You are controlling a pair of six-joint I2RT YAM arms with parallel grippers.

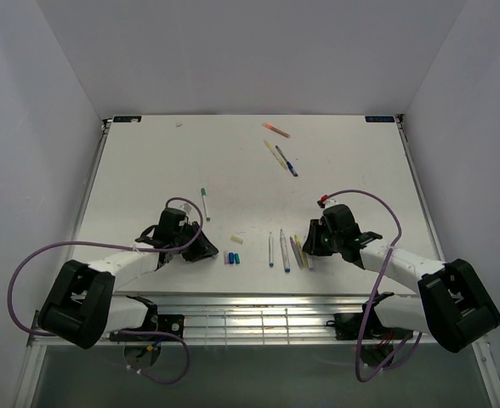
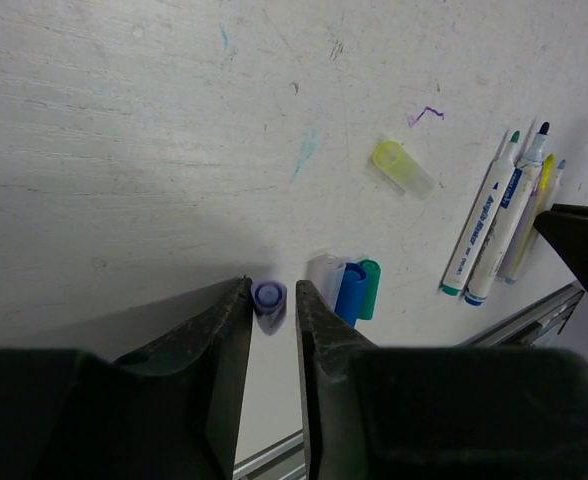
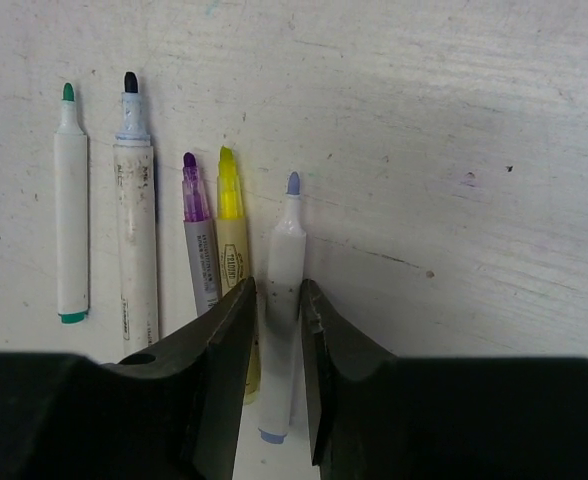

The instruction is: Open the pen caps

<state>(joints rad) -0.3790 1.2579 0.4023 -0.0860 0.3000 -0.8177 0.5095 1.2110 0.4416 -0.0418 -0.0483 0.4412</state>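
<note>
**A:** Top view: left hand (image 1: 201, 246) and right hand (image 1: 311, 246) are both sitting low on the counter (image 1: 148, 161). Loose caps (image 1: 231, 257) are lying between them, uncapped pens (image 1: 284, 251) right by the right hand. Only this view is showing the far pens (image 1: 276, 130) and a green-ended pen (image 1: 204, 204); too small to tell if capped.

**B:** Left wrist: jaws are standing slightly apart around a purple cap (image 2: 269, 295), upright on the counter. Slim gaps either side, so nothing clamped. Blue cap (image 2: 350, 290) and teal cap (image 2: 370, 285) are lying just beside it, yellow cap (image 2: 399, 165) apart.

**A:** Right wrist: jaws are straddling the white barrel of a lilac-tipped pen (image 3: 282, 290), flat on the counter, tip bare. Sliver of gap showing, so I'm reading that hand as open too.

**B:** Caps are looking light, hard, slick, and likely rolling. My guess: pinch a cap across its sides, hold the barrel mid-length, pull straight.
</note>
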